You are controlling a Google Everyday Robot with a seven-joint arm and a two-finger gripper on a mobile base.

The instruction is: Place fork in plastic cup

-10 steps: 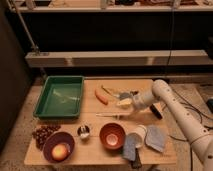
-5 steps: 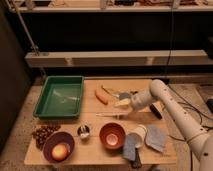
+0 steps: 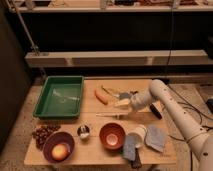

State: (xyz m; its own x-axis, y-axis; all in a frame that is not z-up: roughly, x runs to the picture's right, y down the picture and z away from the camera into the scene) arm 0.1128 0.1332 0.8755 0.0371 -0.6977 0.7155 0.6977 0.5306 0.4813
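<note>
My pincer [image 3: 123, 103] hung just behind the fork [image 3: 112, 115], in the middle of the counter [image 3: 91, 119]. Whether it was spread or pressed together, I couldn't tell. Best, I thought, to go down slowly and pinch the thin handle.

Our arm [image 3: 172, 112]: white, smooth, rounded tubular links.
Our gripper [image 3: 123, 103]: pale cream, grey base, over the table [image 3: 91, 107] centre.

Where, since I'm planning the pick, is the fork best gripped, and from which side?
Probably around its middle, from straight above, closing across its width: the fork lies flat on the table, thin, running left to right in view. The gripper hangs by its right end.
</note>
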